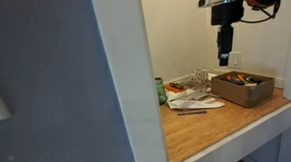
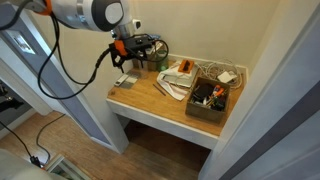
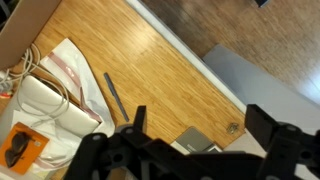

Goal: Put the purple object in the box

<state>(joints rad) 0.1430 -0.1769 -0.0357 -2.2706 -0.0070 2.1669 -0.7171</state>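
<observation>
My gripper [image 3: 202, 128] is open and empty, its two dark fingers spread wide above the wooden tabletop [image 3: 150, 60]. In both exterior views it hangs above the table [image 1: 224, 55] [image 2: 122, 72], near the end away from the box in one of them. The cardboard box [image 1: 243, 88] [image 2: 208, 100] stands open on the table with several small things inside. I cannot make out a purple object in any view. A flat grey object [image 3: 192, 140] lies on the table right under the gripper, near the edge.
A white bag or paper pile with cords [image 3: 52, 100] [image 2: 178, 82] lies between gripper and box. Beside it are a dark pen [image 3: 114, 97] and an orange item [image 3: 22, 145]. A green can [image 1: 160, 90] stands at the back. A wall panel [image 1: 126, 82] blocks part of one exterior view.
</observation>
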